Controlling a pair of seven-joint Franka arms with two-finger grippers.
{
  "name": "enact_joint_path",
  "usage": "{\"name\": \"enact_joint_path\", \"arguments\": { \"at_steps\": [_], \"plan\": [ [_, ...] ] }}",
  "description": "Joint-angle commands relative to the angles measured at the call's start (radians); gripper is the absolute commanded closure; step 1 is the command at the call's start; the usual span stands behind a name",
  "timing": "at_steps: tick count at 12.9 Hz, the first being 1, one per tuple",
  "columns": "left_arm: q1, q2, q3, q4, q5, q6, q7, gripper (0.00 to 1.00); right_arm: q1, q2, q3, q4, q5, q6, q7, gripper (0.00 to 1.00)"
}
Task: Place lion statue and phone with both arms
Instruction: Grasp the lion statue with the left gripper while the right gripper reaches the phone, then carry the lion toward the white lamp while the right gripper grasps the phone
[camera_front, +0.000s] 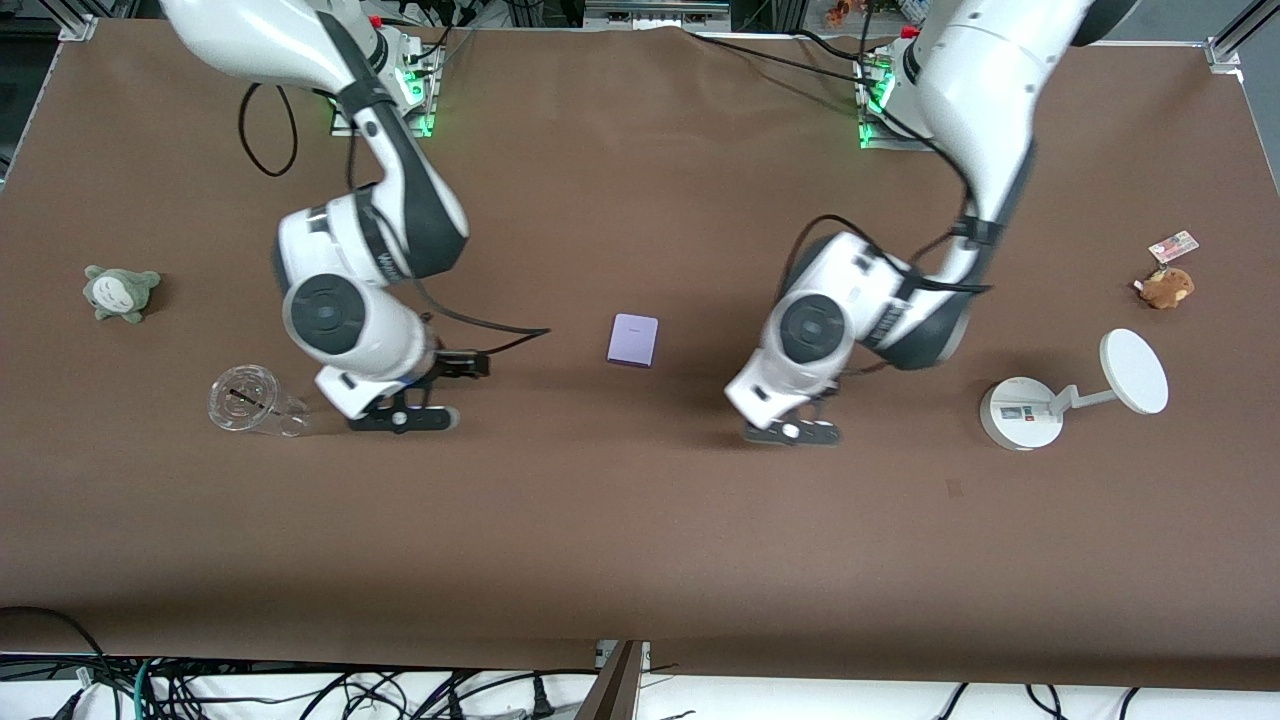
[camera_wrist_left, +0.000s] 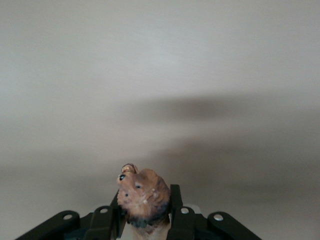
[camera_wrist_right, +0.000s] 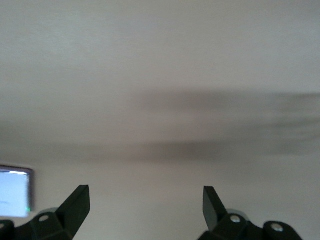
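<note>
One table (camera_front: 640, 560), covered in a matte brown sheet, carries everything. Two glossy white arms with dark joints reach down over it from their bases.

The left gripper (camera_front: 790, 432) hangs low over the bare table between the phone and the stand. Its black fingers are clamped on the one lion (camera_wrist_left: 144, 202), a small brown-orange figurine with a lumpy, speckled head (only the head and neck show, in the left wrist view). The right gripper (camera_front: 402, 419) is well above the table some way from the cup, its black fingers (camera_wrist_right: 76, 204) spread wide with nothing between them.

One stand (camera_front: 1022, 414), white and smooth, has a round base and a bent arm ending in a flat disc; it sits toward the left arm's end. One cup (camera_front: 252, 402) of clear plastic stands upright toward the right arm's end. One phone (camera_front: 633, 340), a flat pale-lavender rectangle with rounded corners, lies on the table between the two arms, farther from the front camera than both grippers.

There are two plush toys: a fuzzy grey-green one (camera_front: 120, 292) near the right arm's end and a smaller rounded brown one (camera_front: 1167, 287) near the left arm's end. One small card (camera_front: 1173, 245) lies just beside the brown plush.
</note>
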Motion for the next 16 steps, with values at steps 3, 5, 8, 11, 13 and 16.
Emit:
{"name": "enact_joint_path", "arguments": {
  "at_steps": [3, 5, 8, 11, 13, 16],
  "plan": [
    [0.197, -0.017, -0.012, -0.055, 0.024, -0.043, 0.273, 1.00, 0.169, 0.090, -0.008, 0.020, 0.012, 0.143, 0.298, 0.00],
    [0.265, -0.018, -0.012, -0.074, 0.024, -0.033, 0.340, 1.00, 0.227, 0.133, -0.008, 0.021, 0.012, 0.199, 0.384, 0.00],
    [0.345, -0.020, -0.018, -0.188, 0.024, 0.097, 0.422, 1.00, 0.295, 0.184, -0.009, 0.023, 0.010, 0.298, 0.471, 0.00],
    [0.374, -0.026, -0.020, -0.244, 0.024, 0.175, 0.467, 1.00, 0.344, 0.222, -0.008, 0.023, 0.009, 0.333, 0.544, 0.00],
    [0.374, -0.023, -0.015, -0.246, 0.024, 0.176, 0.469, 0.98, 0.364, 0.239, -0.009, 0.023, 0.009, 0.361, 0.553, 0.00],
    [0.388, -0.020, -0.015, -0.246, 0.024, 0.179, 0.467, 0.00, 0.387, 0.253, -0.009, 0.023, 0.007, 0.359, 0.553, 0.00]
  ]
}}
